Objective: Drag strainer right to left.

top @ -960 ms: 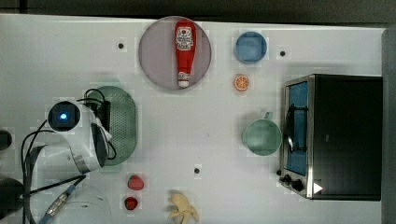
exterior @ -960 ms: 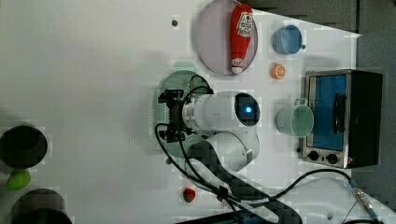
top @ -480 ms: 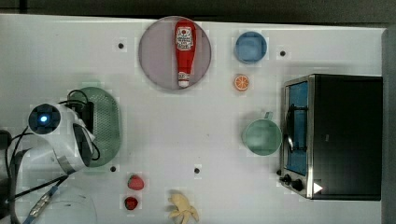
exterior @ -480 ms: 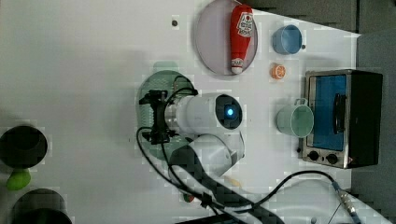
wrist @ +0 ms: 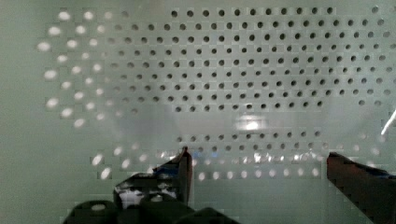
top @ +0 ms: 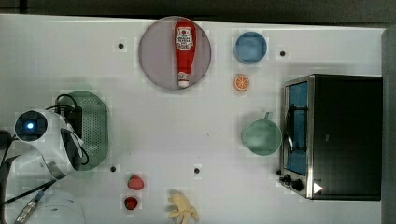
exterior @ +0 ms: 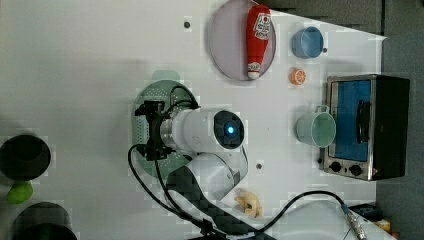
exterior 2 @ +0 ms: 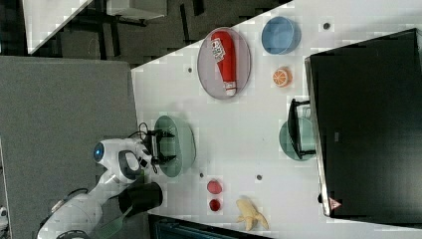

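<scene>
One large pale mint-green oval plastic strainer point(top: 95, 128), its bottom dotted with small holes, lies directly under our claw point(wrist: 257, 179); the claw's two dark fingers point(wrist: 180, 175) stand wide apart inside the bowl, close above the perforated floor, and we see nothing held between them; whether the tips touch the plastic we cannot tell. In the top view the strainer sits near the top view's left edge of the white table point(top: 210, 116), half covered by our white arm point(top: 44, 140); in the left view the claw point(exterior: 152, 131) reaches across the strainer point(exterior: 142, 120) from the left view's right.

Well apart from the claw, toward the top view's upper middle, a red plastic ketchup bottle point(top: 185, 52) lies on a round grey plate point(top: 154, 56); farther off are a round blue bowl point(top: 251, 47) and a small orange slice point(top: 241, 82); a round mint-green cup with a handle point(top: 262, 136) stands just beside a black toaster oven with a glass door point(top: 345, 135), far across the table from the claw. Nearer the claw, toward the top view's lower edge, sit two small red fruits point(top: 135, 182) and a peeled yellow banana point(top: 182, 209).
</scene>
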Motion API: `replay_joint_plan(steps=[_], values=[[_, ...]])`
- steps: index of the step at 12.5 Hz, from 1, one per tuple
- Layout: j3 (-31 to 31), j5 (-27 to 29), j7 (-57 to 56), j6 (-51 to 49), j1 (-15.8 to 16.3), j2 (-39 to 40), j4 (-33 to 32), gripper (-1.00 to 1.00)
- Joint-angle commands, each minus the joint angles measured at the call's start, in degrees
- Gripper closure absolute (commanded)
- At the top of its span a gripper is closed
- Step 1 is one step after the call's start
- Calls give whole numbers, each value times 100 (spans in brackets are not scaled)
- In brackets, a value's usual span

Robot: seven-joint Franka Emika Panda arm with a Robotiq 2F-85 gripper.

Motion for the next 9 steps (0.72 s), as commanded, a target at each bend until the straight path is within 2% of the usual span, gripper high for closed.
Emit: replay_joint_plan(steps=[1, 5, 9], values=[[-77, -28, 121, -195, 0, -182, 125, -100], [-501, -88, -1290, -1378, -27, -1271, -21, -100], [-1578, -297, -2948, -2327, -116, -2661, 8, -100]])
